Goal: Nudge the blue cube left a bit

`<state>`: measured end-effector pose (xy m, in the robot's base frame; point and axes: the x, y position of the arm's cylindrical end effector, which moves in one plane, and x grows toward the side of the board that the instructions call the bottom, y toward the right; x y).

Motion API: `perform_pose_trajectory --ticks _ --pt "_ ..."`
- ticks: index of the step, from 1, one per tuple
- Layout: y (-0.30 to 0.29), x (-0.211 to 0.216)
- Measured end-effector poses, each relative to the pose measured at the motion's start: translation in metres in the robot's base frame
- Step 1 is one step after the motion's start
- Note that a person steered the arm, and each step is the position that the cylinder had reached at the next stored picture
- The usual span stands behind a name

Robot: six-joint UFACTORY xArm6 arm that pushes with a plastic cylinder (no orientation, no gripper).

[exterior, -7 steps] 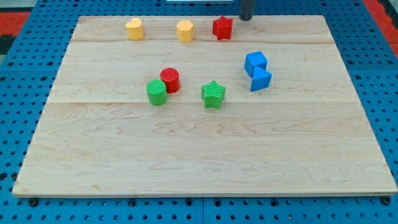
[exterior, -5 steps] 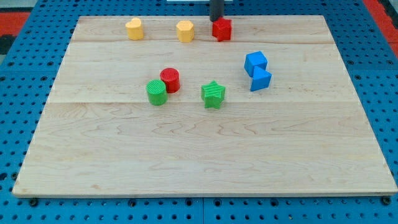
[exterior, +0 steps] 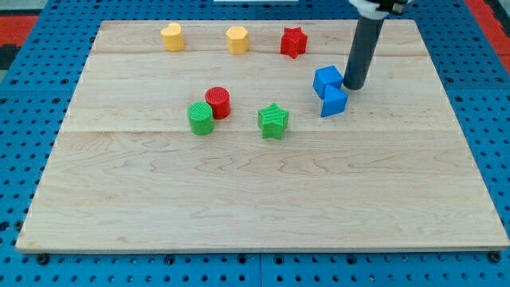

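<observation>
Flanking blue cube [exterior: 327, 80]: my tip [exterior: 354, 86]

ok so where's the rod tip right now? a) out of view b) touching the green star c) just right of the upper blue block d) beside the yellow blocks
c: my tip sits at the right side of the blue cube, just above the other blue block.

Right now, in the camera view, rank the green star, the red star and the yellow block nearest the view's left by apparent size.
1. green star, largest
2. red star and leftmost yellow block: too alike to rank

The green star sits nearer the view's bottom, so nearness may inflate it.
</observation>
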<state>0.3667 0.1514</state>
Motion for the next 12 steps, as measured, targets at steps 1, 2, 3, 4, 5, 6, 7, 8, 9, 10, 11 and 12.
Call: perform_pose_trajectory --ticks 1,2,3,4,5,6,7,8,9,10,11,12 --pt "-0.066 -0.006" --pt "-0.106 -0.033" --pt "-0.041 -0.011" --pt "0.0 -0.015" --pt "-0.004 -0.048" --pt "-0.04 -0.051" --pt "-0.04 -0.07" --pt "-0.067 -0.07" --pt "-0.123 -0.057" --pt "-0.14 -0.056" --pt "-0.116 -0.04" --pt "-0.123 -0.025"
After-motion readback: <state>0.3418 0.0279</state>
